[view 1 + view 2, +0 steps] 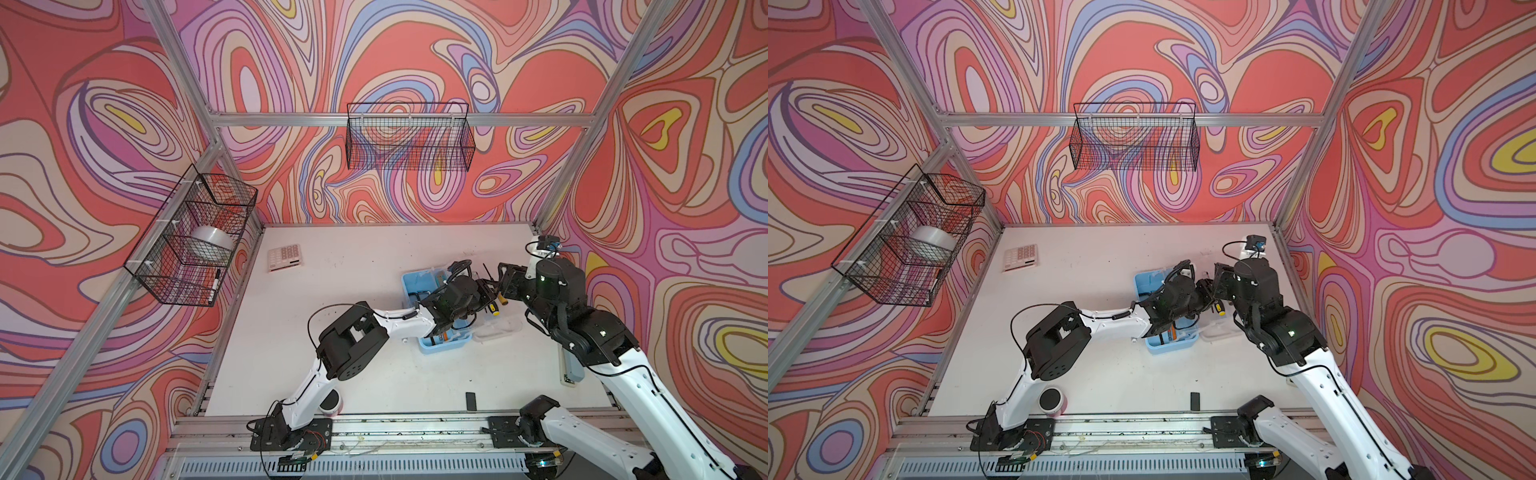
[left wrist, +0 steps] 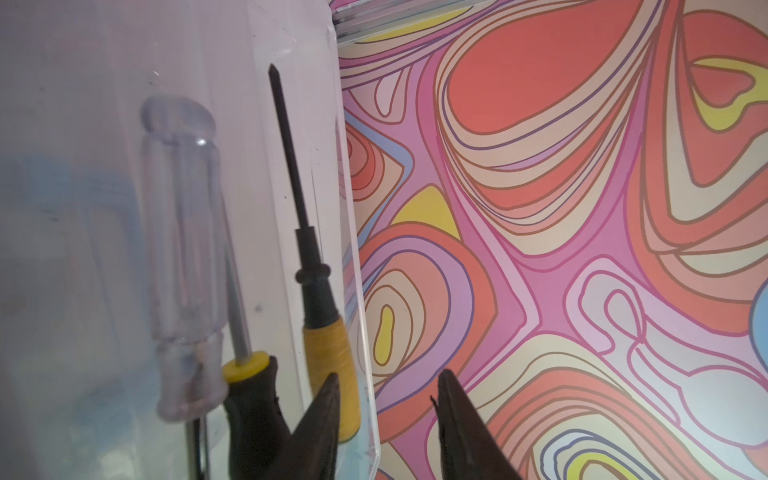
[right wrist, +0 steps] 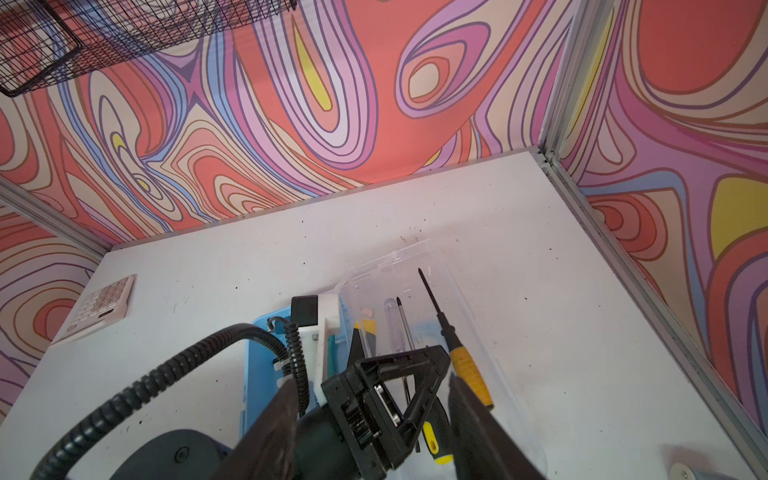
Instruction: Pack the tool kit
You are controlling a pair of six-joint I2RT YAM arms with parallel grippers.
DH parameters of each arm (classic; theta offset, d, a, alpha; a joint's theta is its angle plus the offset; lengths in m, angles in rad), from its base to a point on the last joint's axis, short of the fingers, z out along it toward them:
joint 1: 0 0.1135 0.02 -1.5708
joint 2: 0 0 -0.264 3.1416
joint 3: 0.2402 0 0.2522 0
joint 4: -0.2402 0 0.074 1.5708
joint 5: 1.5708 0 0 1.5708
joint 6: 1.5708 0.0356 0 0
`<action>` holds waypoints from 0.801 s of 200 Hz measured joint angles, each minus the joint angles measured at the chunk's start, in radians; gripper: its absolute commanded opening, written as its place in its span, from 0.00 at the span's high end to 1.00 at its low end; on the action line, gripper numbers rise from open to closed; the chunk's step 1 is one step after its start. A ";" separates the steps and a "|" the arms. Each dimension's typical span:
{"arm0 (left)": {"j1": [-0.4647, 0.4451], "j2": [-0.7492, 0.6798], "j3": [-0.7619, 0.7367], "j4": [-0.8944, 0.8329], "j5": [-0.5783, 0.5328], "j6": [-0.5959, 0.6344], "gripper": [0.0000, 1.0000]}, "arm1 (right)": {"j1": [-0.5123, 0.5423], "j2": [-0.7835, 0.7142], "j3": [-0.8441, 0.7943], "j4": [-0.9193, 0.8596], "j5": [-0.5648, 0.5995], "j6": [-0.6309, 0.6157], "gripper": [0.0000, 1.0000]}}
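Right of centre on the table (image 1: 332,332), the light blue tool kit case (image 1: 436,345) sits half hidden beneath my left arm (image 1: 399,324), screwdrivers (image 2: 328,353) lying in its clear lid (image 1: 498,328), my left gripper (image 2: 388,374) and right gripper (image 3: 372,380) both unclenched and empty, the calculator (image 1: 284,257) keys too small to read.

Light blue case (image 1: 442,346), screwdrivers (image 1: 493,308) just beside, calculator (image 1: 284,257) well apart

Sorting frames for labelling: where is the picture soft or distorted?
Left wrist view: the clear-handled screwdriver is blurred, the wall pattern sharp. Right wrist view: the fingers of the right tool are soft, the calculator sharper. Both top views: sharp, but wide-angle, frame posts splaying outward.
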State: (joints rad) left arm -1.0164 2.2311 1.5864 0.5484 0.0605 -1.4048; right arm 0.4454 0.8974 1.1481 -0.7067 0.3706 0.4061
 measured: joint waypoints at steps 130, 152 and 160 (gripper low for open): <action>0.073 -0.412 -0.045 -0.696 -0.249 0.491 0.35 | 0.000 0.083 -0.011 -0.001 -0.177 0.000 0.48; 0.117 -0.552 -0.184 -0.763 -0.288 0.552 0.35 | 0.036 0.125 -0.011 -0.005 -0.206 0.011 0.50; 0.134 -0.591 -0.235 -0.802 -0.309 0.573 0.35 | 0.064 0.143 -0.010 -0.009 -0.209 0.015 0.50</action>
State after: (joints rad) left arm -0.8822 1.6398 1.3510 -0.2535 -0.2481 -0.8322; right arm 0.5091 1.0401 1.1381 -0.7155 0.1616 0.4213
